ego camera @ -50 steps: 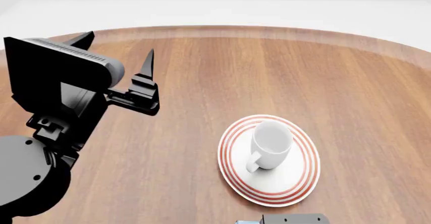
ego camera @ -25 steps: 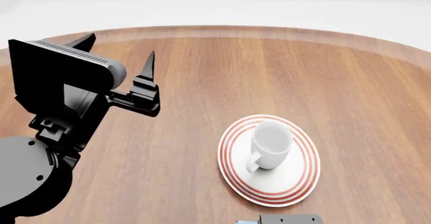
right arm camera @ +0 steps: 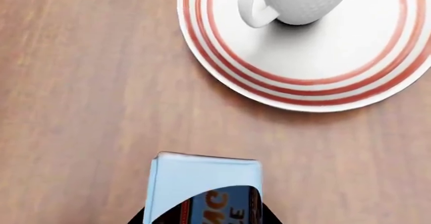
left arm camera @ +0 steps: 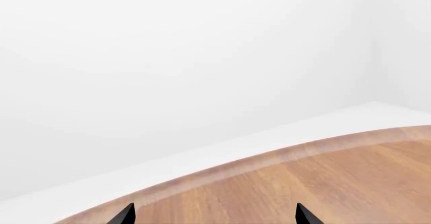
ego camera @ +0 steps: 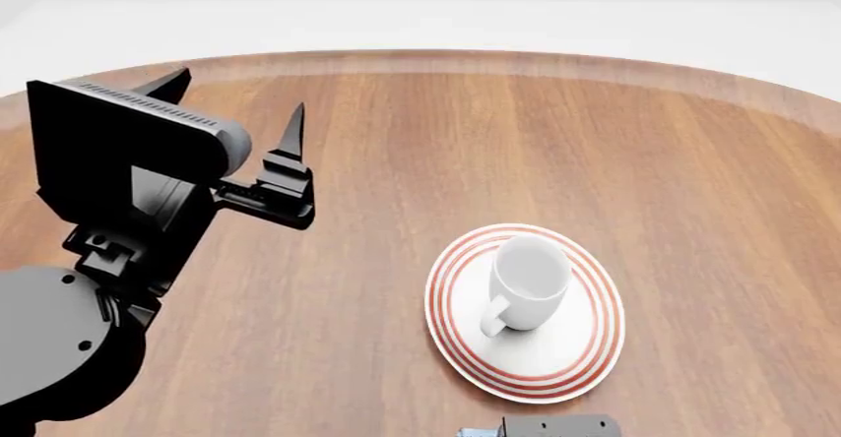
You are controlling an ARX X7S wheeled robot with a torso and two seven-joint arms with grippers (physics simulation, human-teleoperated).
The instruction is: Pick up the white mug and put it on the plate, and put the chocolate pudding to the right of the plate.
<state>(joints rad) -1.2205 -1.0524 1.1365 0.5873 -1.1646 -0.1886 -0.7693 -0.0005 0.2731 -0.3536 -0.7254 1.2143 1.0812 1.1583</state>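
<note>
- The black left gripper (ego camera: 230, 112) hovers with its pointed fingers spread, gripping nothing, over the round reddish-brown wooden table (ego camera: 394, 142).
- To its right, the glossy white ceramic mug (ego camera: 527, 282) stands upright on the round red-ringed white plate (ego camera: 578, 358).
- The right gripper (right arm camera: 205, 219) pinches the brown-and-light-blue chocolate pudding carton (right arm camera: 202, 183), just beside the plate.
- Plain white walls surround the table.

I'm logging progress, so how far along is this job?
Done: the mug stands upright on the plate. In hand: the right gripper appears shut on the pudding box, just near of the plate by the right wrist view. Left: setting the box down right of the plate. The left gripper is open and empty, raised over the table.
</note>
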